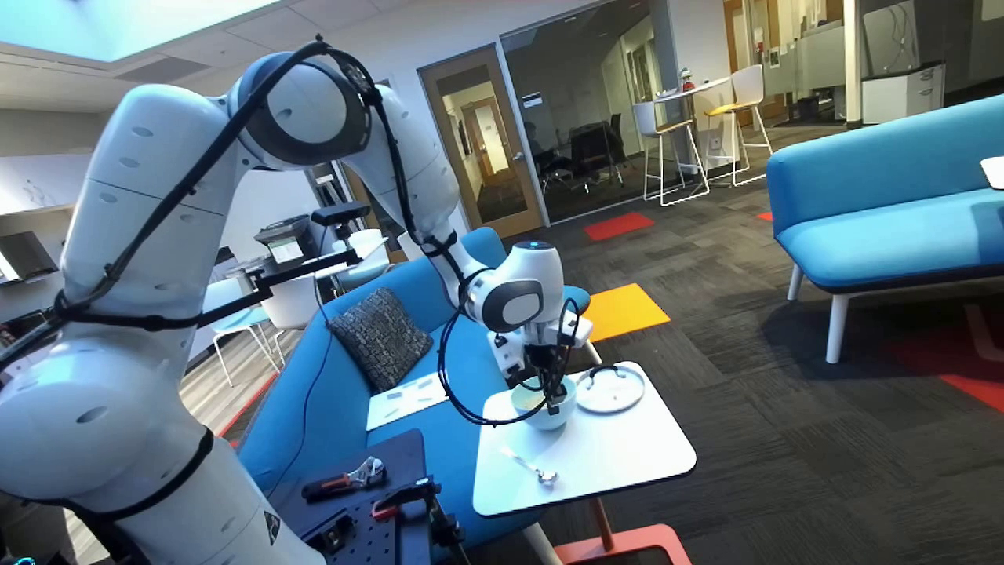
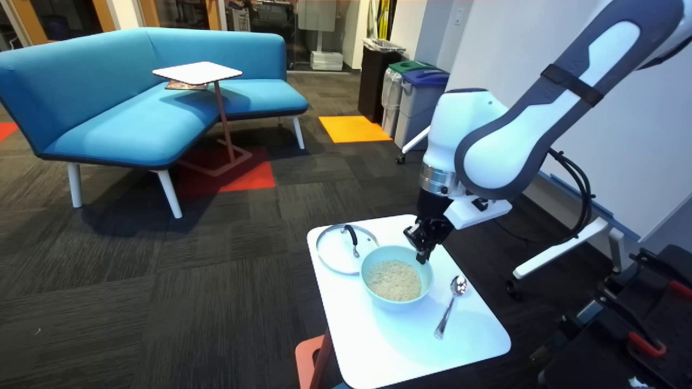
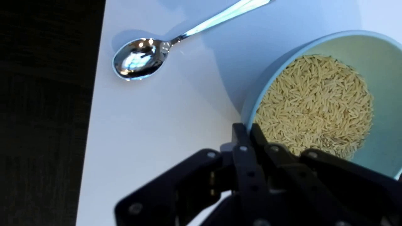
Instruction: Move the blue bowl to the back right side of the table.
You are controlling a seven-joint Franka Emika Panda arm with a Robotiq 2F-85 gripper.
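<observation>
i have the blue bowl (image 3: 388, 94) by its rim, upright, its floor covered with long, pale grains of rice (image 3: 317, 103). the end effector (image 3: 247, 128) is closed on the wall: one dark jaw lies outside, the other inside above the rice, with the rim pinched between their tips. both exterior views show me the bowl at the white desk (image 2: 394, 351), but from here i cannot tell whether its base is touching the top. a clear, dark-handled lid (image 2: 338, 251) lies flat just beside it; their outlines meet on my screen, so i cannot tell whether those two touch. the spoon (image 3: 169, 44) lies apart from the bowl, its scoop near the desk's edge, and in an exterior view the bowl comes between spoon and lid. over the desk my white arm (image 2: 503, 162) extends down to the grip. close by, i see a bright blue sofa (image 1: 451, 455) carrying a patterned grey cushion (image 1: 382, 339) and a pale sheet (image 1: 404, 400) with grey marks. farther out, well apart from the desk, another blue sofa (image 2: 130, 127) stands on dark carpet (image 2: 135, 259), and some bins (image 2: 419, 105) stand near a large whiteboard (image 2: 638, 140).
</observation>
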